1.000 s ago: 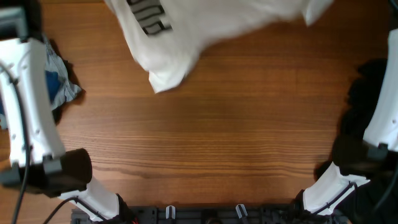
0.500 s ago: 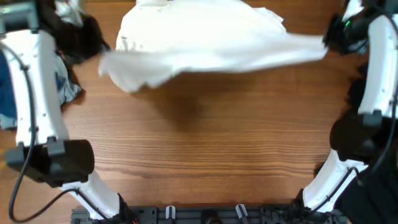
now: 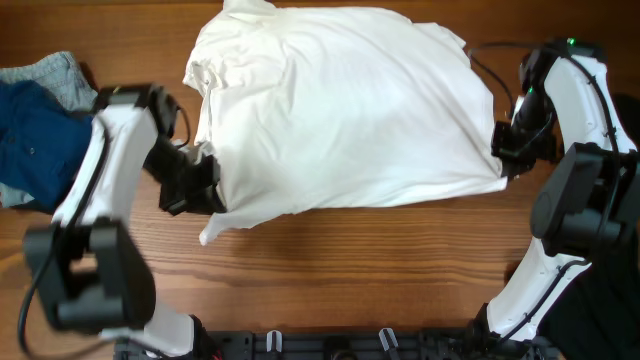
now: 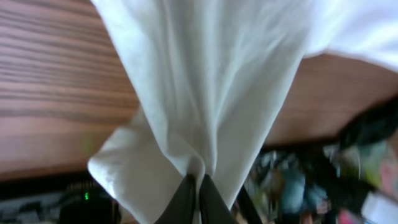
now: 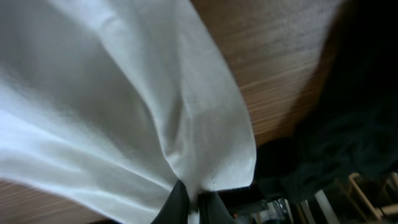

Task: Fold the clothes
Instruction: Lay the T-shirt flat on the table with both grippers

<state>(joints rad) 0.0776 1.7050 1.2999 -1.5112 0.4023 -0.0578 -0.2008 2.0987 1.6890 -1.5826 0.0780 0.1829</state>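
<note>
Wood-grain brown table [image 3: 350, 270] shows bare boards along the near edge, in front of the arm bases

Next out: left gripper [image 3: 200, 190] fully closed, pinching the near-left corner of the large white fabric shirt [image 3: 340, 110]. Wrist view shows cloth bunched between the fingertips. Right gripper [image 3: 503, 160] likewise clamped tight on the near-right corner, with a thin fold of hem in the jaws

Shirt lies spread from the middle to the far side of the table. Mostly flat, some creases. A loose flap pokes past the left grip toward the near side. No bar marks visible on the upturned face

Far left: crumpled navy blue garment [image 3: 35, 145] with a light blue-grey garment [image 3: 55, 72] behind it, both apart from the shirt. Crumpled black garment [image 5: 336, 137] sits beside the right arm, close to that corner

Risks, my read:
- both pinches are thin, so an uneven pull could slip one corner and skew the fold
- loose flap on the left may tuck under and leave a lump
- right arm swinging low could snag the black garment and drag it in
</note>
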